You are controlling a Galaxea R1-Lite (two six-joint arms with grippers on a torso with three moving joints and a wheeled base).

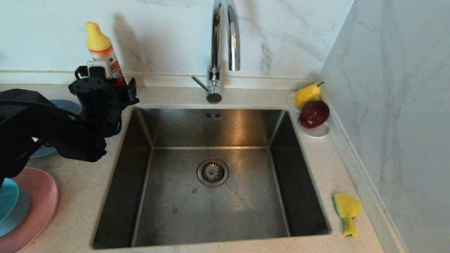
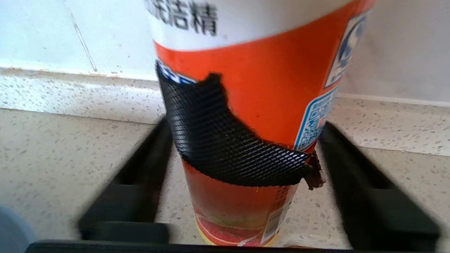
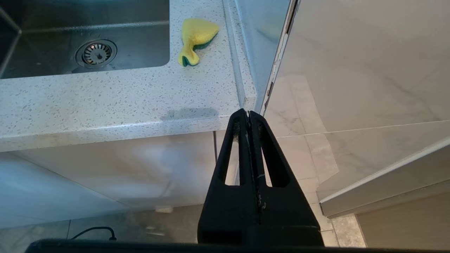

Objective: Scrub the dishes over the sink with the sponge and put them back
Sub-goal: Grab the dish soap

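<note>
Lying crumpled, yellow-green sponge [image 1: 346,213], left end effector [image 2: 242,154] straddling bottle [image 2: 253,116], grip unclear

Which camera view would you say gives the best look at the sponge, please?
The right wrist view: the sponge lies unobstructed on the counter beside the sink, green underside showing. The head view shows it smaller. The left wrist view misses it.

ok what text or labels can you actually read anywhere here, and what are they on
"洗洁精": black characters on the white band of the orange detergent bottle, cut off at the top edge of the left wrist view.
QR code and blue logo on the same bottle: too blurred to read.
Nothing else in any view carries text.
</note>
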